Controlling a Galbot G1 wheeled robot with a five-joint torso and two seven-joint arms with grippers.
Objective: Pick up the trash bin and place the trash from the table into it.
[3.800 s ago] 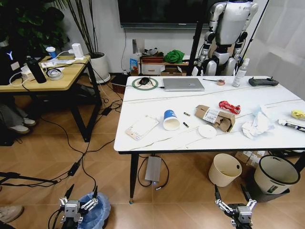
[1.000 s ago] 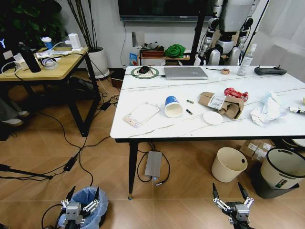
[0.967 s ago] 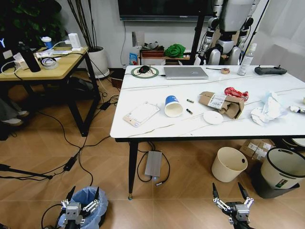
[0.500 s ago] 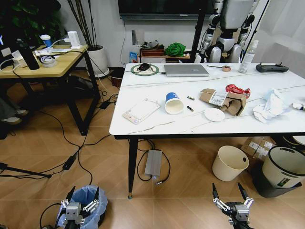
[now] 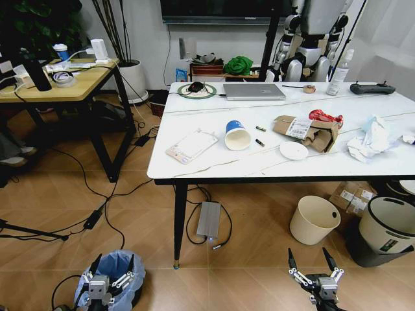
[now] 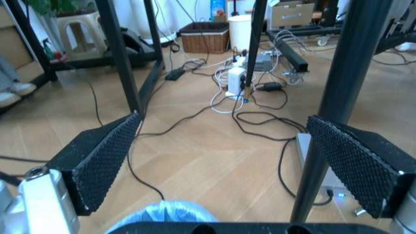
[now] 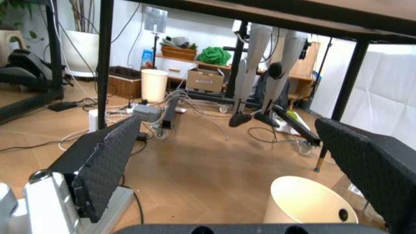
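The table [image 5: 214,165] fills the area well above & ahead of both grippers, white marble-look top on black legs. Trash is spread over its top: torn cardboard box [image 5: 305,129] w/ a red wrapper [image 5: 324,117] just behind it, crumpled tissues [image 5: 369,137] toward the right-gripper side, blue-white paper cup [image 5: 237,136] lying on its side near the middle, pink-white packet [image 5: 192,144] toward the left-gripper side, white lid [image 5: 293,150] between cup & tissues. A silver laptop [image 5: 254,91] sits at the far edge.

On the floor, the trash bin [image 5: 111,275] w/ its crinkly light-blue bag sits directly under the left gripper [image 5: 107,283]; in the left wrist view the bag [image 6: 162,218] peeks up between the pads. A cream bucket [image 5: 314,220] stands under the table, ahead of the right gripper [image 5: 316,280], also seen in the right wrist view [image 7: 305,200]. Grey-black bin [image 5: 388,230] is off to its right.

Left gripper: low over the bin, fingers spread wide, holding nothing. Right gripper: well above the floor, fingers spread apart, nothing between them.
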